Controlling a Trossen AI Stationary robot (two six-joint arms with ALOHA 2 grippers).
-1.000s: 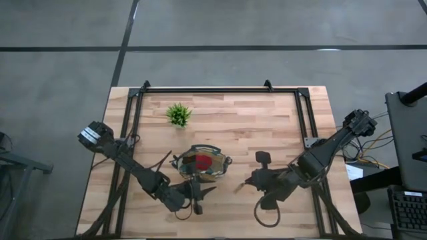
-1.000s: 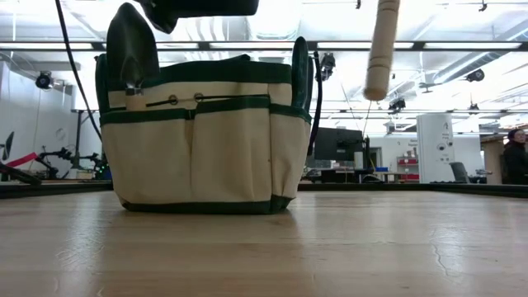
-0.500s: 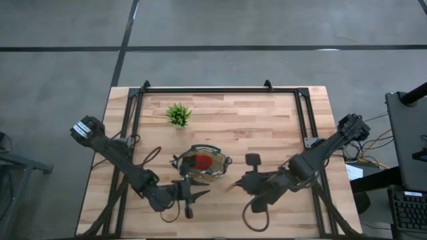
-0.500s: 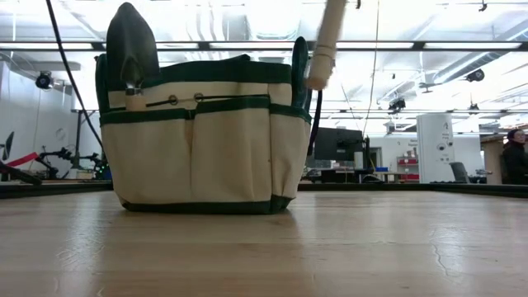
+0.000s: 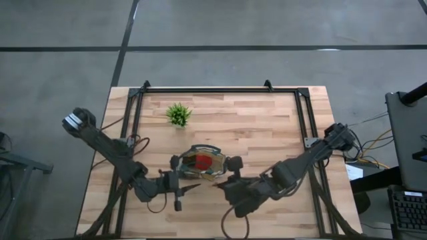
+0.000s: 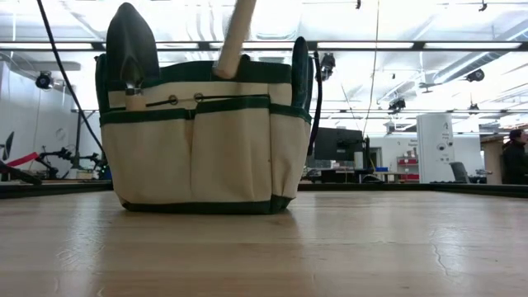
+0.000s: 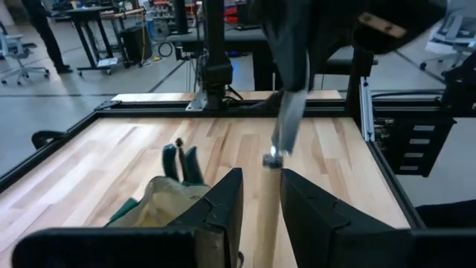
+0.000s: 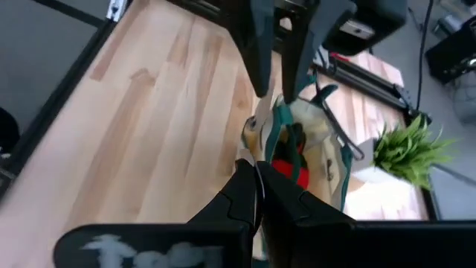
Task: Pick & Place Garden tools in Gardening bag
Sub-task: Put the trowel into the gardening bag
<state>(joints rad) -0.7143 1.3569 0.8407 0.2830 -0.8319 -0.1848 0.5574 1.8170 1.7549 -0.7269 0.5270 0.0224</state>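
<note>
Down at the front edge of the surface [image 5: 280,120], the right end effector [image 5: 223,186] sits just beside the gardening bag [image 5: 200,165], on its near right side. It is clenched on a wooden-handled tool [image 6: 233,39]; in the right wrist view the fingers [image 8: 245,190] are pinched together over the thin shaft with the bag directly beyond them. From the low view, that pale wooden handle slants down across the bag's upper rim, its lower end level with the green trim, the rest running out of the top of the picture.

On the other side, the left end effector [image 5: 175,183] hangs near the bag's near left corner. Its fingers [image 7: 227,205] stand parted with the tool's wooden handle showing between them, nothing held. The left wrist view catches the bag's tan fabric just past those fingers and the tool's metal shaft [image 7: 286,123] hanging from the right arm farther off.

The bag itself stands upright in the middle of the surface, tan with dark green trim. Looking down into it, a red-headed piece [image 5: 202,161] lies inside. In the low view a trowel blade [image 6: 132,41] sticks up from the left pocket and a dark green handle [image 6: 300,70] rises at the right.

Farther back, well apart from the bag, the small spiky green plant [image 5: 178,114] stands near the rear left of the surface.
</note>
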